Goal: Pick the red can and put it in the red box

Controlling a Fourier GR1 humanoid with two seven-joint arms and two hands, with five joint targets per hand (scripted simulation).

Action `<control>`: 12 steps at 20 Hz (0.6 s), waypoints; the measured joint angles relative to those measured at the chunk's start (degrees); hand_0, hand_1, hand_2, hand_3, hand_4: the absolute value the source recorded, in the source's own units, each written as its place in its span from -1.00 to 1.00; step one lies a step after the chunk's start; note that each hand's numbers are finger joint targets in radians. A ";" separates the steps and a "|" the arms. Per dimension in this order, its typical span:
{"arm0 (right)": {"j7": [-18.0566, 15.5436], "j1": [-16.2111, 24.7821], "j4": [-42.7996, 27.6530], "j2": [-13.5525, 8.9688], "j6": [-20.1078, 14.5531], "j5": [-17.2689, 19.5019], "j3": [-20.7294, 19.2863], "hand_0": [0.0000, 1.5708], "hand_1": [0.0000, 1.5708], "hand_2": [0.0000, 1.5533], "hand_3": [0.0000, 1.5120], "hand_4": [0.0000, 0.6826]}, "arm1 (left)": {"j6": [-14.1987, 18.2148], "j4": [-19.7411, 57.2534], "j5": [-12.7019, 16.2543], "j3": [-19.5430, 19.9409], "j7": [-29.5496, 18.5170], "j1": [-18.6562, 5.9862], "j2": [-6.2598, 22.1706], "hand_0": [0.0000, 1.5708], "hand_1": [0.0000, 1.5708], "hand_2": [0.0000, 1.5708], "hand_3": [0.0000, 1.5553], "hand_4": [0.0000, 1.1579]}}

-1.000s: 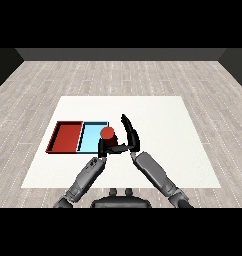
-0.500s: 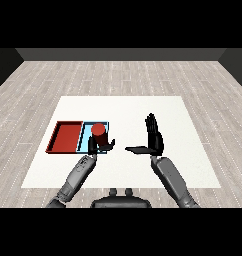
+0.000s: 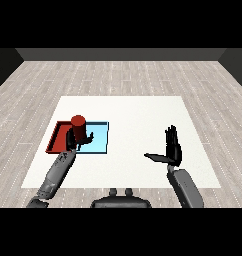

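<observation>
Over the seam between the two trays, the left hand [image 3: 74, 141] holds the red can [image 3: 79, 126] upright, its fingers curled round the lower part of the can body while the top half stands clear above them. The can's long axis is vertical. It sits in the hand and not yet in either tray — from the head view it appears above the boundary where the red tray [image 3: 55, 140] meets the light blue tray [image 3: 102, 143], and whether its base is clear of the tray rims cannot be told. The relation that governs the coming move is lateral: the bare floor of the red tray lies to the left of the can, on the robot's own left, so the remaining travel is judged to be a short sideways shift away from the blue tray followed by a descent. The left arm is the nearer arm and already carries the load; no transfer is called for. The right hand [image 3: 172, 150] stands well apart on the other side of the white table [image 3: 143, 110], open, fingers straight and pointing up, thumb extended toward the centre — it holds nothing and takes no part in this step. Main risk, as a judgement: releasing before the can has cleared the shared wall could set it on the rim or in the blue tray.
</observation>
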 measured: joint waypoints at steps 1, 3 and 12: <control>0.42 0.51 -0.41 -0.64 0.26 -0.03 -0.71 -1.00 -1.00 -1.00 -1.00 -1.00 | -0.61 0.91 0.28 1.20 0.21 -0.12 0.84 1.00 1.00 1.00 0.92 0.94; 0.47 1.76 -0.07 -1.46 0.65 0.23 -1.74 -1.00 -1.00 -1.00 -1.00 -1.00 | -2.84 4.94 1.21 3.74 -0.78 -0.94 2.29 1.00 1.00 0.99 0.93 0.93; 0.84 -1.59 7.76 -0.57 0.01 2.32 -4.06 -1.00 -1.00 -1.00 -1.00 -1.00 | -5.83 32.72 -1.87 9.09 -2.28 -12.75 5.01 1.00 1.00 1.00 0.93 0.81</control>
